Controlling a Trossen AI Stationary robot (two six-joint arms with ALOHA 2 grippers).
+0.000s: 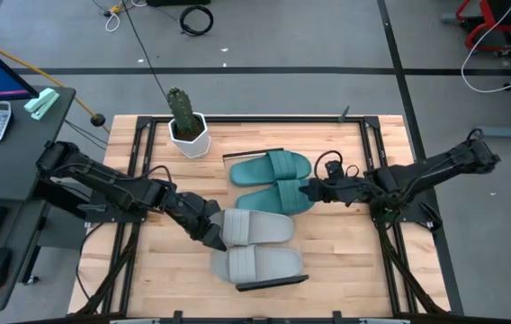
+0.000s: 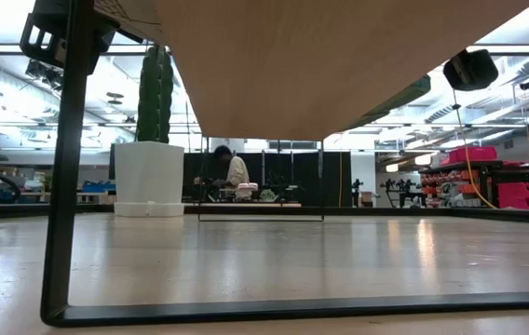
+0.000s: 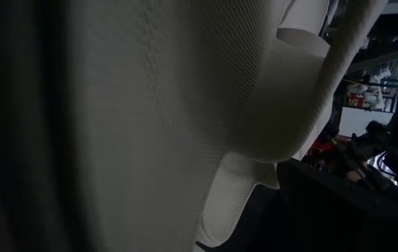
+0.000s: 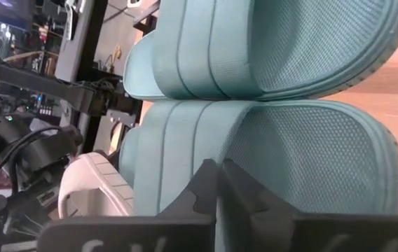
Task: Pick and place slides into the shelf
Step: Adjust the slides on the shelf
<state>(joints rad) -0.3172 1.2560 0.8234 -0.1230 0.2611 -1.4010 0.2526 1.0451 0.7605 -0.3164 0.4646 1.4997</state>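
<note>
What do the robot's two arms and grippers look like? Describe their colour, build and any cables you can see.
Both arms are dark, nearly black, built of jointed tubular segments. The left gripper ends in two dark fingers. The right gripper has flat, angular black fingers, and thin black cables loop over its wrist.

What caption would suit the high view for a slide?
Right gripper shut at teal slide; left gripper at grey slide.

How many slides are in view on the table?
4. Two teal slides lie side by side mid-table, by the right gripper; two grey slides lie nearer the front, by the left gripper.
</note>
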